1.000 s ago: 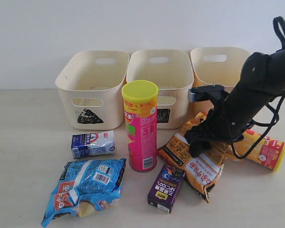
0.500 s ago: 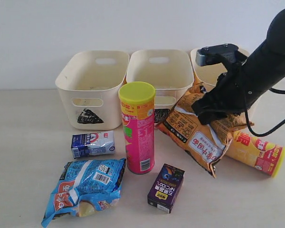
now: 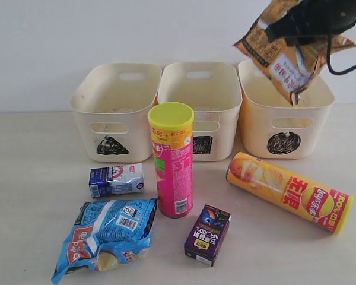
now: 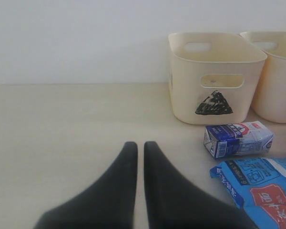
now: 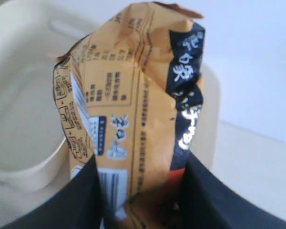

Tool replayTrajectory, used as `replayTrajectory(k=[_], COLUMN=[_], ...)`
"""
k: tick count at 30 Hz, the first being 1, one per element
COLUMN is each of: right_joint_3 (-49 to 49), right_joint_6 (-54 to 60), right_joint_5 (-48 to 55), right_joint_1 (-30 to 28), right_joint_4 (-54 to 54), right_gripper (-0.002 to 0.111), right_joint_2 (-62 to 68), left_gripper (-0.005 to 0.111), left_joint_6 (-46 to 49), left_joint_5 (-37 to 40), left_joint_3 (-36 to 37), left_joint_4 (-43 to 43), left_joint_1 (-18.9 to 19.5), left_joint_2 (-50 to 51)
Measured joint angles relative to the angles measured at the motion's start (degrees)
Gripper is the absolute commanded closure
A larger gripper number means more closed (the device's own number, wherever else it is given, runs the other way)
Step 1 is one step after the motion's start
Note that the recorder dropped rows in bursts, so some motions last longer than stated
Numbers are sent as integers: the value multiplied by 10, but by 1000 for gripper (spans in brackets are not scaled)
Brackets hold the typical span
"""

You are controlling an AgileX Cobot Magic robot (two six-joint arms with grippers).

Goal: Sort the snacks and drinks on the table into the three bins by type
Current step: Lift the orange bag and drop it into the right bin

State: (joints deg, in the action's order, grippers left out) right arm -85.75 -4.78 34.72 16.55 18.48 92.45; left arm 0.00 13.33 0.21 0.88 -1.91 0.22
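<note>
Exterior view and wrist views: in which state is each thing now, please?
Orange-brown bag: in the air, held by right hand above circle bin.
Right hand: shut on orange-brown bag.
Left hand: shut, empty.
Pink-red canister: upright on table.
Yellow-orange canister: lying on side.
Blue-and-white carton: lying on side.
Purple carton: lying flat.
Blue-white bag: lying on table.
Triangle bin, square bin, circle bin: upright.
</note>
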Motion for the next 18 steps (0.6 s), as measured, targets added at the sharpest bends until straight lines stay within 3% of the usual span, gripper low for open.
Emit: replayTrajectory(k=[4,8,18], right_joint_3=[-49,-88,-130], right_joint_6=[-133,-205,-268], right_joint_5=[-17,-18,-27], right_joint_1=[0,0,-28], right_joint_4=[173,266,287], right_gripper=[108,108,105], right_joint_2=[47,109,217], left_gripper=[103,103,103], left_joint_6=[0,0,0], left_joint_5=[0,0,0], left_joint_3=[0,0,0], left_joint_4=[0,0,0], left_joint_1=[0,0,0], left_joint_2=[0,0,0])
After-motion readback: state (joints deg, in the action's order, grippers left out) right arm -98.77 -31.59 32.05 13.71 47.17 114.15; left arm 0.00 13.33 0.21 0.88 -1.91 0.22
